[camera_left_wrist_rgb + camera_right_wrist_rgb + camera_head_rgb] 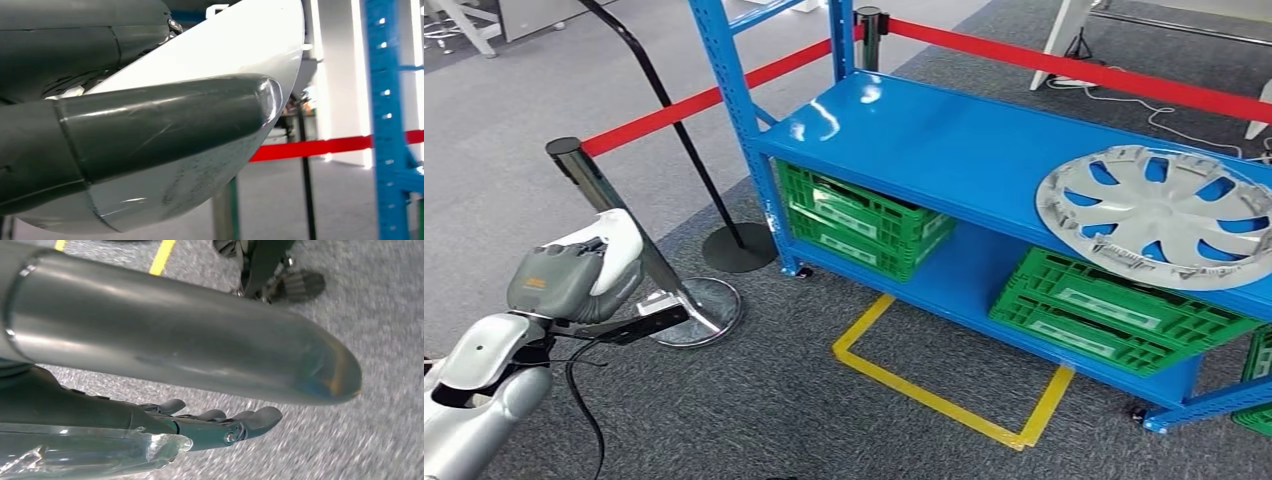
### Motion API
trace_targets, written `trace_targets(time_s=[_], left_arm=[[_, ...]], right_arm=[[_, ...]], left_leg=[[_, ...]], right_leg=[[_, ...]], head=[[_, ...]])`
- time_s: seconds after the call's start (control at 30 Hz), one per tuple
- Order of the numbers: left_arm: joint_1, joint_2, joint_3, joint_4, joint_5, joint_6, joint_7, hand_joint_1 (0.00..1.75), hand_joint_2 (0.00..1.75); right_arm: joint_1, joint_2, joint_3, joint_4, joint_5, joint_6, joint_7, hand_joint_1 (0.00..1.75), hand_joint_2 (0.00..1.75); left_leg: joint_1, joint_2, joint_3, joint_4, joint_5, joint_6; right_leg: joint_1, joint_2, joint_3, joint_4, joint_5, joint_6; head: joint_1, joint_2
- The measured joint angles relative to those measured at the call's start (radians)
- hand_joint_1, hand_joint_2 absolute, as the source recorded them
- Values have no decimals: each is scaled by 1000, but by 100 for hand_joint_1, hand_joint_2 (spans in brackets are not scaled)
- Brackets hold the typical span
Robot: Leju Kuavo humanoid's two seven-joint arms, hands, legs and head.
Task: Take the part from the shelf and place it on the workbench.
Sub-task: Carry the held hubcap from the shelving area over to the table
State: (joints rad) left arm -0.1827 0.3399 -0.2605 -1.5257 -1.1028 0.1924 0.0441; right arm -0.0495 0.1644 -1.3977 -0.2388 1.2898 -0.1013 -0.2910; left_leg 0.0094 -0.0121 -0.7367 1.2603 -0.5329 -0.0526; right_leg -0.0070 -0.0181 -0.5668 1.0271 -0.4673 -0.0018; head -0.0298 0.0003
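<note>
- The part, a silver wheel cover (1162, 213), lies flat on the top board of the blue shelf (944, 140), toward its right end and well apart from both hands.
- The left hand (150, 135) is seen close up in its wrist view, thumb lying across a pale curved shell. Whether the fingers are apart or closed cannot be told.
- The right hand (200, 425) hangs over the grey carpet with its fingers (260, 417) stretched out and slightly apart, holding nothing.
- Risk: the wide, shallow cover looks awkward to grip one-handed, so it could slide off the shelf edge.
- Risk: the raised left arm sits near a chrome barrier post (589, 180) and its red belt (674, 110), so a swing or turn could snag them.
- The green crates (859, 220) carry pale labels, too small to read. No brand is legible.
</note>
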Motion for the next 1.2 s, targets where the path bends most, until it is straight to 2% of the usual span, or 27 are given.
trace_targets(time_s=[0.03, 0.07, 0.1, 0.17, 0.23, 0.3, 0.33, 0.37, 0.43, 0.47, 0.5, 0.53, 0.57, 0.6, 0.67, 0.73, 0.8, 0.83, 0.9, 0.97, 1.0, 1.03, 1.07, 1.1, 1.13, 1.17, 1.2], left_arm=[[0, 0, 1, -1, 7, -4, -2, 175, 0], [0, 0, 2, -2, 11, -6, -3, 175, 0], [-2, 0, 4, -3, 14, -7, -5, 175, 0], [-8, -1, 7, -8, 22, -11, -7, 175, 0], [-16, -2, 8, -13, 36, -17, -9, 175, 0], [-18, -2, 10, -16, 68, -33, -14, 175, 0], [-18, -1, 12, -18, 91, -44, -17, 175, 0], [-19, -1, 14, -19, 118, -56, -22, 175, 0], [-24, -2, 17, -23, 163, -75, -29, 175, 0], [-26, -3, 17, -24, 178, -82, -31, 175, 0], [-26, -4, 18, -25, 187, -86, -33, 175, 0], [-25, -4, 19, -25, 193, -88, -34, 175, 0], [-25, -4, 21, -25, 197, -90, -34, 175, 0], [-24, -4, 23, -25, 199, -90, -34, 175, 0], [-25, -3, 28, -27, 202, -90, -34, 175, 0], [-25, -2, 32, -29, 203, -90, -34, 175, 0], [-21, 1, 35, -33, 205, -90, -34, 175, 0], [-17, 3, 36, -35, 205, -90, -34, 175, 0], [-14, 7, 39, -39, 211, -90, -34, 175, 0], [-13, 8, 41, -41, 223, -91, -35, 175, 0], [-9, 7, 41, -42, 232, -92, -36, 175, 0], [-4, 7, 42, -42, 241, -94, -38, 175, 0], [2, 7, 43, -42, 249, -95, -40, 175, 0], [5, 7, 45, -43, 255, -97, -41, 175, 0], [8, 7, 47, -44, 259, -97, -43, 175, 0], [7, 7, 50, -46, 261, -98, -44, 175, 0], [6, 6, 52, -48, 263, -98, -44, 175, 0]], right_arm=[[0, 0, 0, 0, 0, 0, 0, 0, 0], [-1, 0, 0, 0, 0, 0, 0, 0, 0], [-2, 0, 0, 0, 0, 1, 0, 0, 0], [-3, 0, 0, 0, 0, 1, 0, 0, 0], [-3, 0, 0, 0, 0, 1, 0, 0, 0], [-3, 0, 0, 0, 0, 1, 0, 0, 0], [-3, 0, 0, 0, 0, 2, 0, 0, 0], [-4, 0, 0, 0, 0, 2, -1, 0, 0], [-3, 0, 0, 0, 0, 4, -1, 0, 0], [-2, 0, 0, 0, 0, 5, 0, 0, 0], [-1, 0, 0, 0, 0, 5, 0, 0, 0], [0, 0, 0, 0, 0, 6, 1, 0, 0], [0, 0, 0, 0, 0, 6, 1, 0, 0], [0, 0, 0, 0, 0, 6, 1, 0, 0], [-1, 0, 0, 0, 0, 6, 1, 0, 0], [-1, 0, 1, 1, 0, 7, 2, 0, 0], [-1, 0, 1, 1, 0, 8, 2, 0, 0], [-2, 0, 1, 1, 0, 8, 2, 0, 0], [-3, 0, 1, 0, 0, 8, 1, 0, 0], [-2, -1, 1, 0, 0, 8, 0, 0, 0], [-1, -1, 1, 0, 0, 8, 0, 0, 0], [0, -1, 1, 0, 0, 8, 0, 0, 0], [-1, -1, 1, 0, 0, 8, 0, 0, 0], [-2, -1, 1, 0, 0, 9, 0, 0, 0], [-3, -1, 1, 0, 0, 9, 0, 0, 0], [-4, -2, 1, 0, 0, 9, -1, 0, 0], [-4, -2, 1, 0, 0, 9, -1, 0, 0]], left_leg=[[0, 1, -3, 16, 2, 0], [0, 4, 14, -7, 21, 1], [-1, 13, 48, -64, 52, 3], [-8, 66, 125, -199, 99, 11], [-16, 99, 154, -264, 108, 22], [-16, 77, 150, -271, 111, 34], [-14, 63, 149, -273, 114, 40], [-12, 51, 148, -275, 117, 46], [-8, 26, 146, -276, 120, 54], [-8, 12, 145, -276, 121, 56], [-8, -2, 143, -275, 122, 57], [-8, -17, 143, -275, 122, 57], [-7, -31, 143, -275, 123, 57], [-6, -46, 144, -274, 124, 55], [-4, -74, 141, -271, 126, 47], [-1, -98, 132, -270, 133, 35], [5, -123, 125, -276, 143, 19], [5, -120, 122, -275, 143, 14], [2, -74, 97, -229, 112, 6], [0, -17, 38, -104, 47, 1], [1, -6, 9, -41, 23, -1], [2, -2, -8, -3, 15, -3], [4, 1, -7, -1, 24, -4], [5, 6, 16, -39, 50, -5], [7, 24, 53, -103, 81, -6], [6, 55, 93, -174, 105, -8], [4, 78, 124, -229, 120, -4]], right_leg=[[1, -14, -1, 0, 0, 0], [1, -27, -1, 0, 0, 0], [1, -40, -1, 0, 0, 0], [6, -63, 1, 2, -3, 5], [14, -86, 3, 3, -6, 13], [16, -110, 5, 1, -9, 23], [15, -102, 3, 6, -16, 28], [12, -80, -5, 28, -32, 33], [8, -16, -51, 134, -91, 40], [8, 3, -83, 204, -122, 41], [8, 12, -111, 260, -141, 41], [8, 16, -125, 285, -142, 41], [7, 18, -120, 269, -122, 40], [5, 25, -96, 216, -87, 39], [-4, 78, -33, 78, -26, 40], [-10, 121, 0, 10, -10, 41], [-6, 107, 5, 6, -8, 32], [-5, 93, 8, 1, -4, 26], [-6, 64, 14, -12, 4, 11], [-3, 34, 15, -18, 7, 4], [-2, 19, 14, -19, 7, 3], [-1, 3, 14, -19, 7, 3], [-1, -11, 13, -19, 6, 3], [-2, -25, 14, -19, 5, 5], [-1, -38, 16, -19, 4, 7], [2, -49, 18, -17, 0, 12], [5, -60, 18, -15, -4, 18]], head=[[0, 0], [0, 0], [0, 0], [-1, 0], [-1, 0], [0, 0], [0, 0], [2, 0], [7, 0], [8, 0], [9, 0], [9, 0], [9, 0], [9, 0], [9, 0], [8, 0], [8, 0], [8, 0], [1, 0], [-4, 0], [-4, 0], [-4, 0], [-5, 0], [-5, 0], [-5, 0], [-6, 0], [-6, 0]])
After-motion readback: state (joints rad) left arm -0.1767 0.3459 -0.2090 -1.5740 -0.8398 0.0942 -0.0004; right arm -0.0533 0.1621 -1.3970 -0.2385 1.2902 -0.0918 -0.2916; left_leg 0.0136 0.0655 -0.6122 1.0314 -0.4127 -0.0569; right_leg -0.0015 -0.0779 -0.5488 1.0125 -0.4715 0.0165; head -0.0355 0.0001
